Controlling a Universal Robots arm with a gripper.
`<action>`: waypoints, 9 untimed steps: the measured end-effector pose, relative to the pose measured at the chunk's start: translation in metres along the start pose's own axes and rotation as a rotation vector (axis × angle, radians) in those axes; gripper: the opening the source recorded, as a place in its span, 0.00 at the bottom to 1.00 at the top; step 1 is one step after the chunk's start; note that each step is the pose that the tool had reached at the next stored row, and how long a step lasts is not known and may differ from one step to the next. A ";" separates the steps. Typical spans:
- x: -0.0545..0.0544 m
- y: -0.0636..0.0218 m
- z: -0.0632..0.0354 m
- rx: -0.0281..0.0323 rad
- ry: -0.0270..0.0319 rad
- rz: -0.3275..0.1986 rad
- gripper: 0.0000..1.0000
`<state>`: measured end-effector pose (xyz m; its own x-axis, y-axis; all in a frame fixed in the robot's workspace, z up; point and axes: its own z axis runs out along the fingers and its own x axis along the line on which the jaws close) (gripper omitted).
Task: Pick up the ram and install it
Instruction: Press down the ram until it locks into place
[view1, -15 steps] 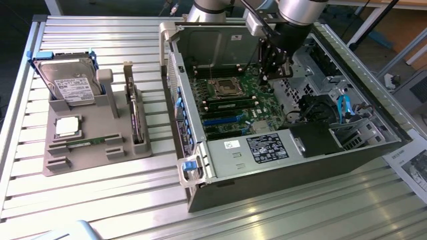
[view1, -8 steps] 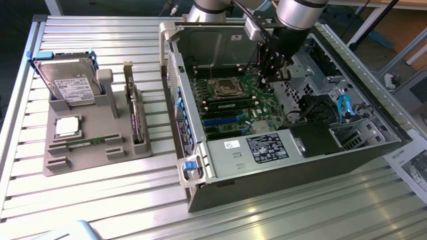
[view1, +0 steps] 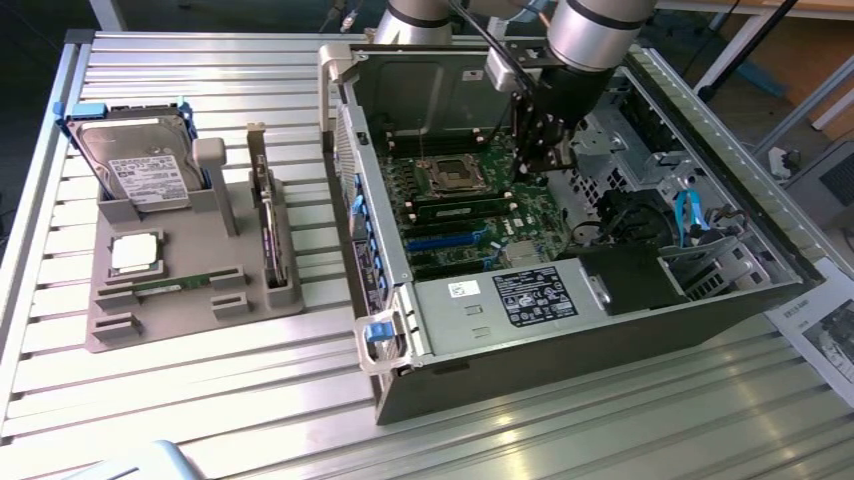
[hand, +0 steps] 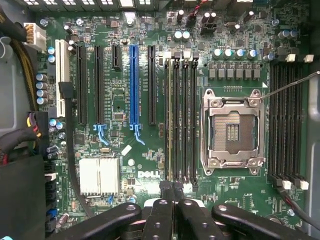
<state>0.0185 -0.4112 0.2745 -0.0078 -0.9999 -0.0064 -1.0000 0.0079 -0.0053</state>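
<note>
One ram (view1: 171, 286), a thin green strip, lies in a slot at the front of the grey holder (view1: 200, 320) on the exterior view's left. My gripper (view1: 534, 168) is down inside the open computer case (view1: 534, 300), just above the motherboard. In the wrist view its two fingers are pressed together, shut (hand: 173, 188), at the end of the bank of long black memory slots (hand: 186, 120). Nothing shows between them. A narrow greenish strip (hand: 171, 120) runs the full length of the slot in line with the fingertips and looks seated in it. The processor socket (hand: 232, 131) beside the slots stands empty.
The holder also carries a hard drive (view1: 140, 170), a square silver processor (view1: 135, 253) and a dark expansion card (view1: 274, 240) standing on edge. Inside the case are cables, blue latches (hand: 135, 132), a silver heatsink (hand: 99, 176) and a second slot bank (hand: 287, 120).
</note>
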 end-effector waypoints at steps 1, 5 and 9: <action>0.000 0.0000 0.0012 0.0000 0.0000 0.000 0.10; 0.000 0.0000 0.0066 0.0000 0.0001 0.000 0.10; 0.000 0.0001 0.0112 0.0000 0.0001 0.000 0.10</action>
<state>0.0185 -0.4112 0.2634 -0.0078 -0.9999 -0.0064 -1.0000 0.0078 -0.0053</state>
